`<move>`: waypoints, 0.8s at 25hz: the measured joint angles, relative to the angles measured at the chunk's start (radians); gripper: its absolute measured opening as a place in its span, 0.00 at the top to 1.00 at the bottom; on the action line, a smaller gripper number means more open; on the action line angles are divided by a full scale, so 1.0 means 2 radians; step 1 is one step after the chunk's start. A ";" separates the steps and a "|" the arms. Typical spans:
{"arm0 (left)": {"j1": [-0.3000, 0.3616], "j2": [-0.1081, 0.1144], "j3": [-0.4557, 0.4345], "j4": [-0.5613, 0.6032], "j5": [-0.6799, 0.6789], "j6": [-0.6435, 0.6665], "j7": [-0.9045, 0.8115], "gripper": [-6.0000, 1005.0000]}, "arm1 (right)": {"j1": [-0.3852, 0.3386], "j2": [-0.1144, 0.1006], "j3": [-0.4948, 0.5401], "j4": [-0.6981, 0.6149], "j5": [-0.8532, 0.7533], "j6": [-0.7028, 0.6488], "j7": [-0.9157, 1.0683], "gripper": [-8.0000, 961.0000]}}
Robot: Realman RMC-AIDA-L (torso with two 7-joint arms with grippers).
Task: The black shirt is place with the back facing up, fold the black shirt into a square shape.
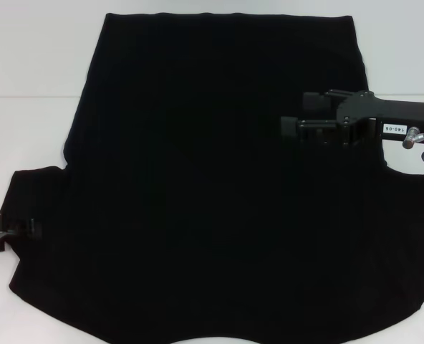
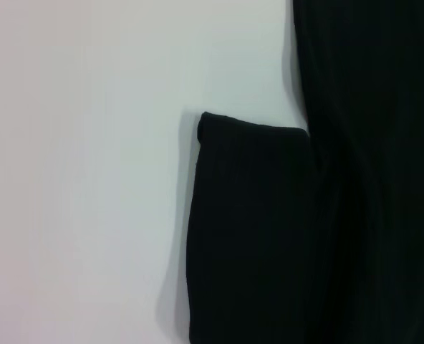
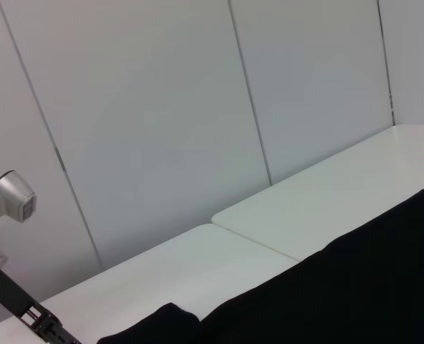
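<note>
The black shirt lies spread flat on the white table, plain side up, with its hem at the far edge and its sleeves toward me. My right gripper hovers over the shirt's right side, pointing left, open with nothing between its fingers. My left gripper sits low at the outer edge of the left sleeve. The left wrist view shows that sleeve lying flat beside the shirt's body. The right wrist view takes in one edge of the shirt.
Bare white table flanks the shirt on both sides. Pale wall panels stand behind the table. The left arm shows at the corner of the right wrist view.
</note>
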 joint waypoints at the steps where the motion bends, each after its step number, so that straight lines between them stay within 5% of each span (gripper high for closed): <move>1: 0.000 0.000 0.000 0.000 0.000 0.000 0.000 0.13 | 0.000 0.000 0.000 0.000 0.000 0.000 0.000 0.04; 20: -0.001 0.000 0.004 -0.008 0.001 -0.007 0.003 0.13 | -0.002 0.000 0.000 0.000 0.007 -0.002 0.000 0.04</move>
